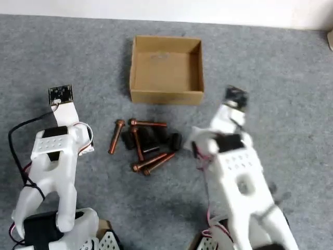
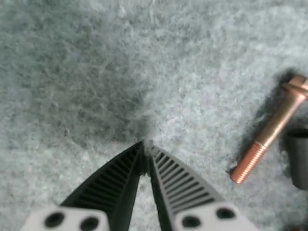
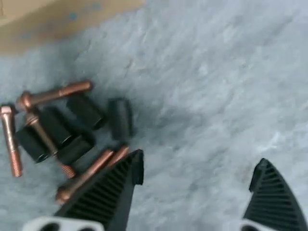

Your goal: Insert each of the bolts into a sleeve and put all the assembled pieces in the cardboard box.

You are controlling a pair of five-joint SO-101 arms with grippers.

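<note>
Hovering beside the heaped bolts (image 1: pixel 148 123) and sleeves (image 3: pixel 120 118), we hold our right gripper (image 3: pixel 199 161) spread wide for a pick; our left gripper (image 2: pixel 146 144) sits pinched together, empty.

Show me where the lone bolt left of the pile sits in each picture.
High view: lone bolt left of the pile.
Left wrist view: lone bolt beside the left gripper.
Right wrist view: lone bolt left of the pile.
Shared landmark: the black sleeves.
</note>
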